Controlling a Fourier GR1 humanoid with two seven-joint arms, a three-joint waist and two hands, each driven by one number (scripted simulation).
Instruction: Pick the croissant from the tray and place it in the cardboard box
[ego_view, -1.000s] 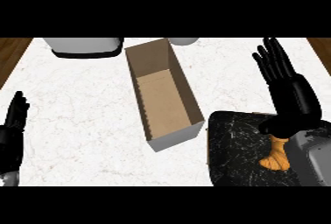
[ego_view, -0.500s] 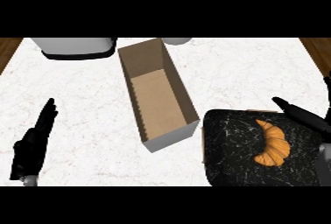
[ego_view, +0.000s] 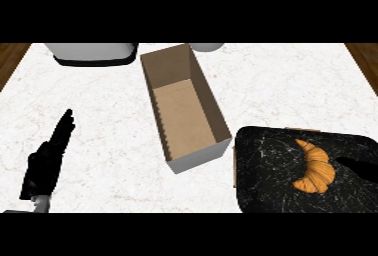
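A: Where does the one view look from?
B: The head, steeply down onto the worktop; forearms enter from the frame's lower edge.
A: Mirrored?
B: No.

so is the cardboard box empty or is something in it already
Empty: the cardboard box lies open-topped with only its bare floor showing, and the croissant sits on the dark tray.

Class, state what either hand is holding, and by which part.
Nothing is held. The croissant lies untouched on the tray; the left hand is open, the right only partly in view.
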